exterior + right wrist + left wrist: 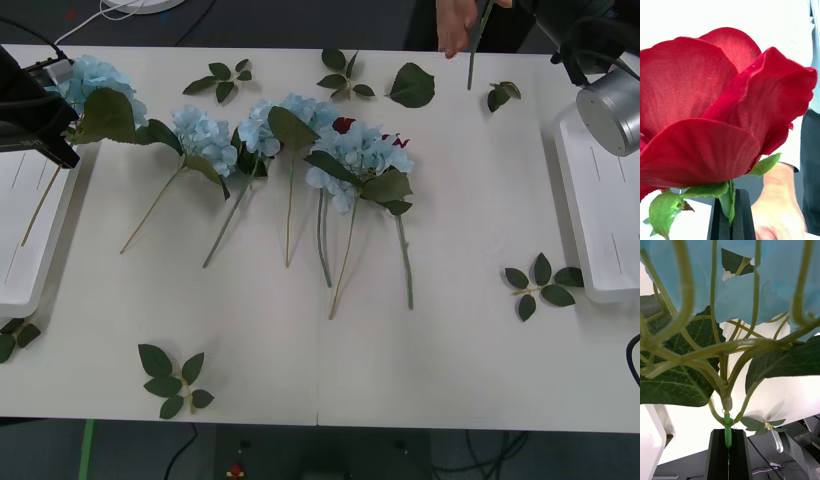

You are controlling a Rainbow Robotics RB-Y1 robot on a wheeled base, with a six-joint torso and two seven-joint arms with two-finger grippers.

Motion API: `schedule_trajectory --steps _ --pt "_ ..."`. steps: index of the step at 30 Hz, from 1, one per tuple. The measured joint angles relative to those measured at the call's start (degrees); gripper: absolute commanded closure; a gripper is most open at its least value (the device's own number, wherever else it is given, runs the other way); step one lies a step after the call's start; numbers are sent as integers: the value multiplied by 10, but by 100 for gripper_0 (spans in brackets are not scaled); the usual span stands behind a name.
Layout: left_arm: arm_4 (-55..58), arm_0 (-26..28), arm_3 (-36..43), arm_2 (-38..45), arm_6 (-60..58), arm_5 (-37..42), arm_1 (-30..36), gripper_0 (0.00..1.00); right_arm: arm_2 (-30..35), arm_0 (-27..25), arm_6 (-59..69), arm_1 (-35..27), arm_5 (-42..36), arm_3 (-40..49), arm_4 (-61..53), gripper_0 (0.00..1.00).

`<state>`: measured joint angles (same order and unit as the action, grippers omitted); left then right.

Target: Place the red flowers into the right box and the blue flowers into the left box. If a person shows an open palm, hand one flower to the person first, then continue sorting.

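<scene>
The right gripper (730,217), raised at the table's far right corner, is clamped on a red rose (715,108) just under the bloom, held out toward a person's hand (780,210), probably the handover. The left gripper (728,453) is clamped on a blue hydrangea's (752,296) stem w/ the bloom just beside the left box (30,240), likely for dropping in. Four more hydrangeas and two roses lie mid-table; the right box (600,210) sits at the right edge.
</scene>
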<state>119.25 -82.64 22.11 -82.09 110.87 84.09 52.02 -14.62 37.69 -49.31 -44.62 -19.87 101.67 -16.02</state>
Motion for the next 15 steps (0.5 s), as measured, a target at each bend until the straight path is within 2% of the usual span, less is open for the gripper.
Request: schedule_trajectory --steps 15 --pt "0 0 0 0 0 0 0 100 0 0 0 0 0 0 -4 100"
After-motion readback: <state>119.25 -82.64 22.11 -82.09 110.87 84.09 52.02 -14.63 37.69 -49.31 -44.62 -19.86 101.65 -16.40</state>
